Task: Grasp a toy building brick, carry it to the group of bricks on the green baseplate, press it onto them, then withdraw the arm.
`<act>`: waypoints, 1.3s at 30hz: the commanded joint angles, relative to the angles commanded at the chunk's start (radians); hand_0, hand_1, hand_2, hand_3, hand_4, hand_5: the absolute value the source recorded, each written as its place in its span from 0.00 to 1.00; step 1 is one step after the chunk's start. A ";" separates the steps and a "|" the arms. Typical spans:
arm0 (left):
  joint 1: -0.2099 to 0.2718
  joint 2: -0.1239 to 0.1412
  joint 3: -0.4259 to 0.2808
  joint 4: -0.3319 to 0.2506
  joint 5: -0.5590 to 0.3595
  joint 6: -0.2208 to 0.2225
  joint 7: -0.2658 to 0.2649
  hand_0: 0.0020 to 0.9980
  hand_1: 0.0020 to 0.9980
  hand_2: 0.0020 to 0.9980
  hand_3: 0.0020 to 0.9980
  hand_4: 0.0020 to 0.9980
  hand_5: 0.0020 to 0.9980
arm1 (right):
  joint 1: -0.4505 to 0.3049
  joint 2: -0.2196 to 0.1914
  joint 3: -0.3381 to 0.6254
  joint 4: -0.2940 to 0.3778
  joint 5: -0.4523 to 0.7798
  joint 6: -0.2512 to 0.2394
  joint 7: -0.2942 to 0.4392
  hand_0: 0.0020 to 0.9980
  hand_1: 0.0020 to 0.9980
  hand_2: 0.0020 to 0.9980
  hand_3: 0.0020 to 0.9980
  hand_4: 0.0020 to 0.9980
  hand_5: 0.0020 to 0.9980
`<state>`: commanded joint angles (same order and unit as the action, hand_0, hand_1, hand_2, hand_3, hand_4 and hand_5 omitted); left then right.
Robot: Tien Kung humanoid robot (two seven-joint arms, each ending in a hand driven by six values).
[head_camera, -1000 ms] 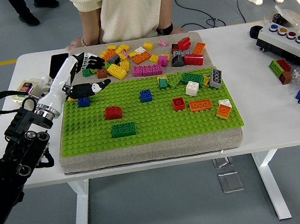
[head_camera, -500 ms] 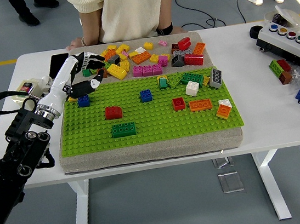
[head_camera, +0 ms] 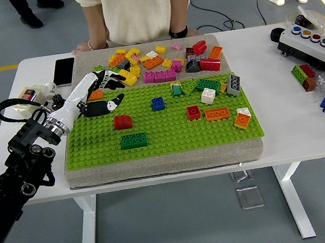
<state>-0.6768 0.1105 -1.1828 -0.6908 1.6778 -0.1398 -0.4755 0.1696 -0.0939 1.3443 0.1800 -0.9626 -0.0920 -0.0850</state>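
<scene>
Orange brick [head_camera: 95, 95] under left hand [head_camera: 100, 94]; fingers [head_camera: 111, 80] loosely spread.

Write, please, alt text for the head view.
The robot's left hand reaches over the far left of the green baseplate, an orange brick under its fingers. Loose bricks lie beyond; a person stands opposite.

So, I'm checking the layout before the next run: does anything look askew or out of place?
Mostly tidy. A grey brick and an orange brick sit tilted on the green baseplate, not pressed flat. A few bricks lie off it, right on the table.
</scene>
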 joint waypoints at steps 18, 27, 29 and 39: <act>-0.049 0.011 0.128 0.124 0.125 0.079 -0.025 0.78 0.75 0.75 0.80 0.95 0.08 | 0.001 0.000 -0.001 0.000 0.006 -0.001 0.001 0.76 0.67 0.72 0.65 0.92 0.50; -0.065 0.012 0.172 0.169 0.125 0.114 -0.039 0.77 0.73 0.69 0.70 0.89 0.08 | -0.001 0.002 -0.005 0.000 0.006 -0.001 -0.001 0.75 0.67 0.72 0.65 0.93 0.50; -0.066 0.011 0.185 0.179 0.123 0.118 -0.039 0.77 0.73 0.69 0.70 0.89 0.08 | -0.001 0.002 -0.006 0.000 0.006 -0.001 -0.001 0.75 0.67 0.72 0.65 0.93 0.50; -0.072 0.008 0.219 0.212 0.099 0.138 -0.045 0.76 0.72 0.64 0.63 0.83 0.05 | 0.000 0.004 -0.014 0.000 0.006 -0.003 -0.003 0.75 0.67 0.72 0.65 0.93 0.50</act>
<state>-0.7486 0.1180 -0.9636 -0.4787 1.7763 -0.0015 -0.5209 0.1693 -0.0897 1.3305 0.1800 -0.9569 -0.0953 -0.0876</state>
